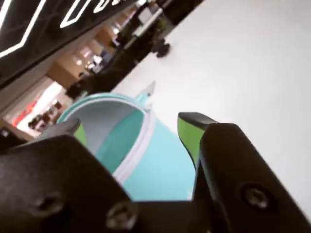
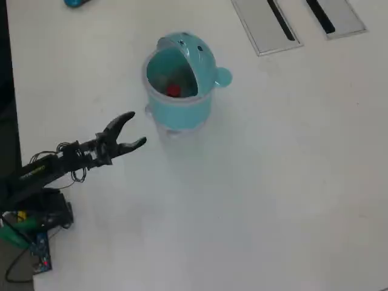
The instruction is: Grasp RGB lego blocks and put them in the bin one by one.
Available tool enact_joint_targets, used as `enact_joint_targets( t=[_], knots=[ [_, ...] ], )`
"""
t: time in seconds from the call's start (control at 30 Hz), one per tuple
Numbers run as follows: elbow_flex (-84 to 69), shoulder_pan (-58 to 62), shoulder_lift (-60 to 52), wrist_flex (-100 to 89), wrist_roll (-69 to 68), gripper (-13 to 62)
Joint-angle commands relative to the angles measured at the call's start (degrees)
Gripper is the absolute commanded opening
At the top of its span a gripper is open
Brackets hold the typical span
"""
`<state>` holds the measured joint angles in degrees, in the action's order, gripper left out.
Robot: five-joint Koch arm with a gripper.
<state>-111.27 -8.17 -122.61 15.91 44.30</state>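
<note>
Plainly, what matters here is where the bin (image 2: 179, 85) lies from the gripper (image 2: 137, 128): in the overhead view it stands up and to the right of the fingertips, near them but apart, with bare table (image 2: 273, 182) between. The gripper hangs over the table's left part, its jaws spread wide and holding nothing; the upper finger curves toward the bin's lower left side and the lower finger points to the right, so the open mouth faces the bin. In the wrist view the same thing shows: the two fingers (image 1: 192, 133) frame the bin's teal wall and paler rim band, the container filling the gap between them and lying straight ahead. The bin sits toward the table's far edge, its hood-like lid turned away and its mouth open to the camera. Inside it a red block (image 2: 174, 91) rests on the bottom; something paler beside it may be a second block, though it is too dim to name. No block lies loose on the table in either view, so I judge the sorting to be well along, perhaps finished; if one remains, it is out of sight.
</note>
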Motion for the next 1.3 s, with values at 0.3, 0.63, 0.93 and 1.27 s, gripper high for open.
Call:
enact_joint_targets(
  t=[0.3, 0.63, 0.93, 1.27],
  knots=[
    [-8.09, 1.93, -4.92, -6.59, -10.81, 35.3],
    [-30.23, 4.04, -8.79, -27.16, -19.69, 34.7],
    [-39.46, 6.42, -10.28, -31.20, -23.82, 33.8],
    [-44.74, 7.21, -11.87, -27.25, -28.83, 33.7]
  ],
)
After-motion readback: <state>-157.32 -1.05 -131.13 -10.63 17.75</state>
